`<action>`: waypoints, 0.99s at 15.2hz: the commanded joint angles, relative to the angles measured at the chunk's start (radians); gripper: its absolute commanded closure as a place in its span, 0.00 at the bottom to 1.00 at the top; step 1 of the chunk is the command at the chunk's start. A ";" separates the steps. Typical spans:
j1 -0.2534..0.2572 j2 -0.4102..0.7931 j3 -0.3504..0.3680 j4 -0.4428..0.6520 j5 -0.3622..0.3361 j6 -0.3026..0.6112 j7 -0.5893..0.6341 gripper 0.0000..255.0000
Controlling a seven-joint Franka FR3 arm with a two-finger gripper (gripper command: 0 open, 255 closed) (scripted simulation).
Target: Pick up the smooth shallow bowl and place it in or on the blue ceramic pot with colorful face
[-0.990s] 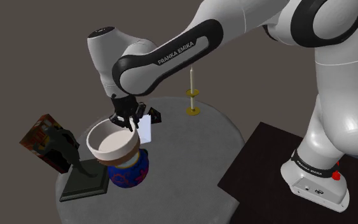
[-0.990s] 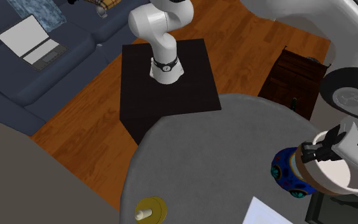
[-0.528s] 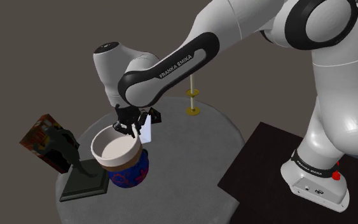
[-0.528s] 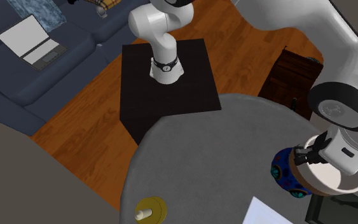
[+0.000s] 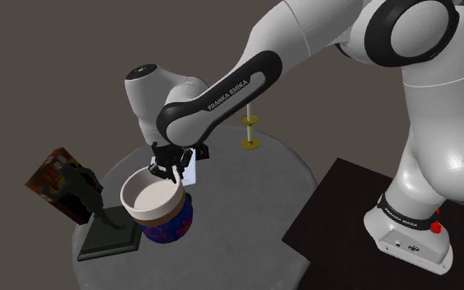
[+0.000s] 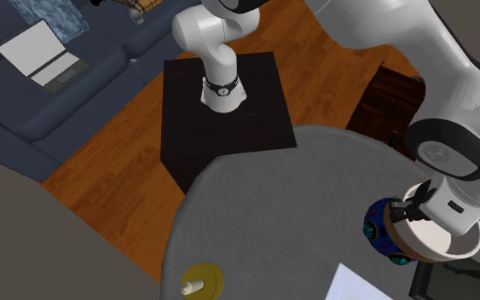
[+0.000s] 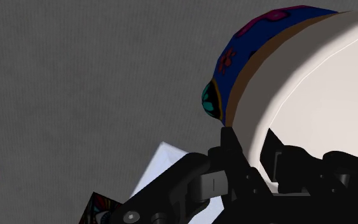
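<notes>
The shallow bowl (image 5: 150, 198), white inside with a tan outer wall, sits on top of the blue pot (image 5: 171, 228) painted with colourful shapes, at the near left of the round grey table (image 5: 255, 206). My black gripper (image 5: 167, 168) is shut on the bowl's far rim, one finger inside and one outside. The second exterior view has the bowl (image 6: 441, 241) over the pot (image 6: 381, 239), with the gripper (image 6: 411, 211) at its rim. In the wrist view the fingers (image 7: 234, 151) clasp the white rim of the bowl (image 7: 323, 83), and the pot (image 7: 241, 54) shows beneath it.
A dark figurine (image 5: 83, 194) on a square base and a patterned box (image 5: 47, 176) stand left of the pot. A white card (image 5: 191, 169) stands behind the gripper. A candle in a gold holder (image 5: 249, 125) is at the table's far side. The black stand (image 5: 345, 218) is lower right.
The gripper has come down with the bowl and shifted slightly to the shoulder view's right. The bowl now rests lower over the pot's mouth.
</notes>
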 commanded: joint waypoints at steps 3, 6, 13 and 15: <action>0.000 0.000 0.000 0.000 0.000 0.000 0.000 1.00; 0.000 0.000 0.000 -0.001 0.000 0.000 0.000 0.00; -0.002 -0.051 0.013 0.053 0.025 -0.101 -0.016 0.00; -0.002 -0.051 0.013 0.053 0.025 -0.101 -0.016 0.00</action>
